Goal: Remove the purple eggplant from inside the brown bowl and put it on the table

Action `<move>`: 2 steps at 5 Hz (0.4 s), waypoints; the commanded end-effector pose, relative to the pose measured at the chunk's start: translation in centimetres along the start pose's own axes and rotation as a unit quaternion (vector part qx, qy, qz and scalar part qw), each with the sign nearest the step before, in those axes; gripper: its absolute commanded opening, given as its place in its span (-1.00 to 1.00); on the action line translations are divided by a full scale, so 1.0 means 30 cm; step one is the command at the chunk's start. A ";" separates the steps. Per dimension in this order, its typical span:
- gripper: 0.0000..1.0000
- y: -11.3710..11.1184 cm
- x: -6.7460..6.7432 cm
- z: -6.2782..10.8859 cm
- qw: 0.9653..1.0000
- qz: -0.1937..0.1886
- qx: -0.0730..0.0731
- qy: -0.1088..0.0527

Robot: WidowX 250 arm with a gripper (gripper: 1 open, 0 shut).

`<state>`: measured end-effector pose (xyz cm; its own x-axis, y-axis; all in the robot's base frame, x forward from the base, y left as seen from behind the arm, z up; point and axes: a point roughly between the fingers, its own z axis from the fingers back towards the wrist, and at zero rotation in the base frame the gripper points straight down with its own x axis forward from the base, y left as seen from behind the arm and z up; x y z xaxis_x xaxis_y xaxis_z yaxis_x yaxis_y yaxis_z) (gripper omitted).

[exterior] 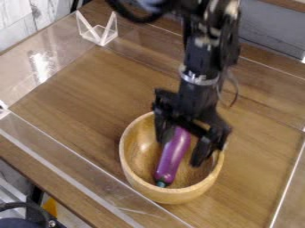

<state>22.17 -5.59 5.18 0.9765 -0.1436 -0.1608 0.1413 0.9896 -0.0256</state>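
fingers (188,134) spread wide, straddling purple eggplant (174,155) in brown bowl (137,134)

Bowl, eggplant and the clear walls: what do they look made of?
Bowl: light wood, matte, grain lines visible. Eggplant: probably plastic, glossy purple with a highlight along it. Walls: likely clear acrylic, see-through with bright edges and reflections.

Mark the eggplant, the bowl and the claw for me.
purple eggplant (173,162): camera view, on its glossy purple body.
brown bowl (134,134): camera view, on its left rim.
claw (188,135): camera view, midway between the open fingertips, straddling the eggplant's upper end.
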 end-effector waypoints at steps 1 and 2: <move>1.00 0.005 0.023 -0.009 1.000 -0.002 -0.004 -0.011; -1.00 0.003 0.034 -0.020 1.000 -0.004 -0.006 -0.014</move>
<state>22.49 -5.67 3.69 0.9732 -0.1550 -0.1696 0.1513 0.9879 -0.0343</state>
